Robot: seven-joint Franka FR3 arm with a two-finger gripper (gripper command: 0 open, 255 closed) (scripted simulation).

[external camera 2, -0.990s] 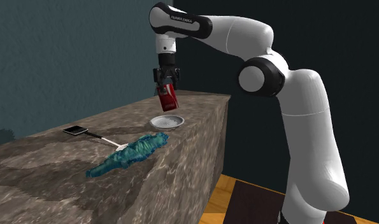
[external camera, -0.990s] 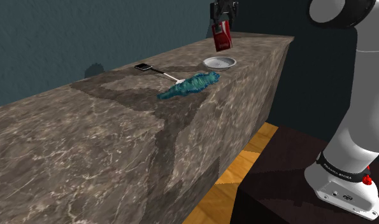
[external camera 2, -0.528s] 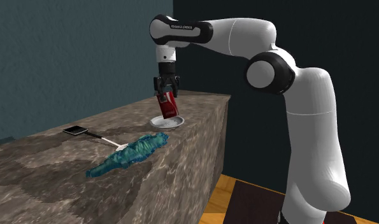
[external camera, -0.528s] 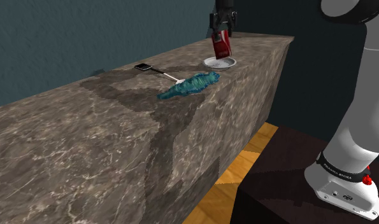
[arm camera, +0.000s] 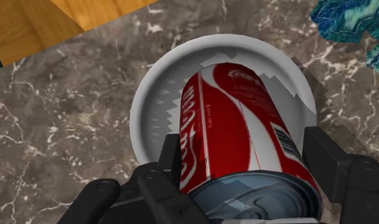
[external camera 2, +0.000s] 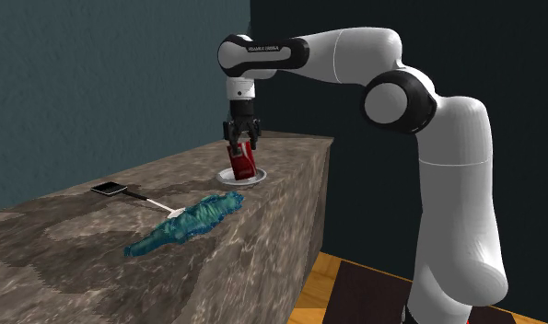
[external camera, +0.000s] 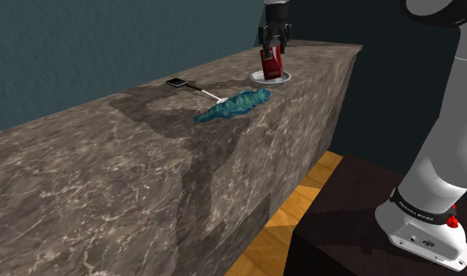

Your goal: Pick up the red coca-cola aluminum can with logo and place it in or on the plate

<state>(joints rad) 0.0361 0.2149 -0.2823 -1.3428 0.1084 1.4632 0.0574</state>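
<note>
It looks like a home kitchen: a long marble-patterned counter (external camera: 106, 180) against a teal wall (external camera: 82, 47), wooden floor (external camera: 306, 192) below, a plate (arm camera: 140, 108) and duster (external camera: 233, 104) on top

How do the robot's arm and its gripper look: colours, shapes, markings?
The arm has rounded white links and dark joints, with small pale lettering on the upper link. Its base bears a dark lettered band and a small red part. The gripper is all black, with two blocky fingers.
</note>
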